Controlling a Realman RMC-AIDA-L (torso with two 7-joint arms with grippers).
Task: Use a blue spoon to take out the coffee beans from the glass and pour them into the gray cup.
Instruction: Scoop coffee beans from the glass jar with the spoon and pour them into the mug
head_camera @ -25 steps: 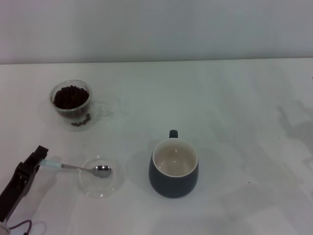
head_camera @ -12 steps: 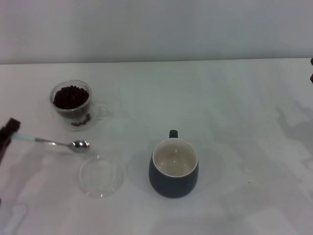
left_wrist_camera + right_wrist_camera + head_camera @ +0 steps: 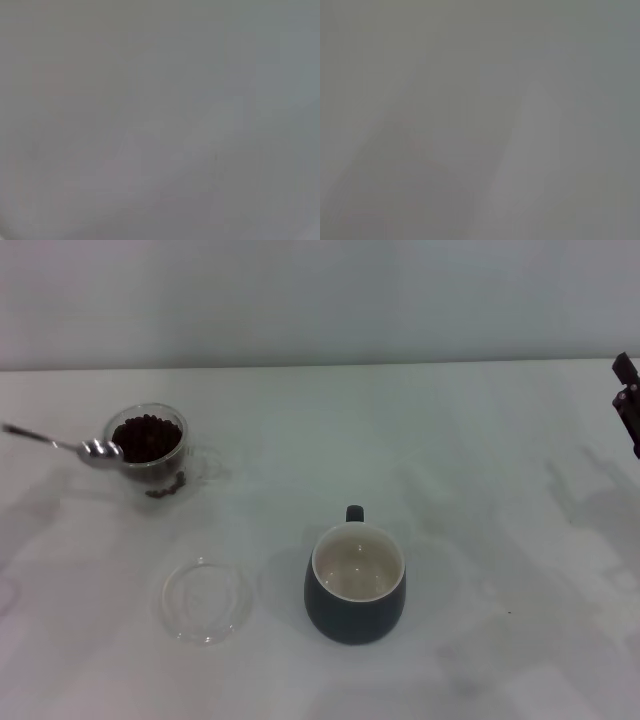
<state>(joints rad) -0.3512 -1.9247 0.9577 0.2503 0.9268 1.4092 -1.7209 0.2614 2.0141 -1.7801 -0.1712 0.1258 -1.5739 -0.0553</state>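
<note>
In the head view the glass (image 3: 147, 447) stands at the far left of the white table (image 3: 480, 470), filled with dark coffee beans (image 3: 146, 437). The blue-handled spoon (image 3: 98, 450) hangs just left of the glass with its metal bowl at the rim. Its neck runs off the view's left edge, so the handle end and my left gripper are out of view. The gray cup (image 3: 355, 585), cream inside and holding nothing, stands in the middle near the front. A dark part of my right gripper (image 3: 628, 410) shows at the right edge. Both wrist views show only blank grey.
A flat clear round dish (image 3: 205, 600) lies on the table left of the gray cup, in front of the glass. A few beans (image 3: 166, 486) show through the clear bottom at the glass's foot.
The spoon has risen from the clear dish and travelled back and left to the glass's rim. My left gripper has left the view. The right gripper has come in at the right edge.
</note>
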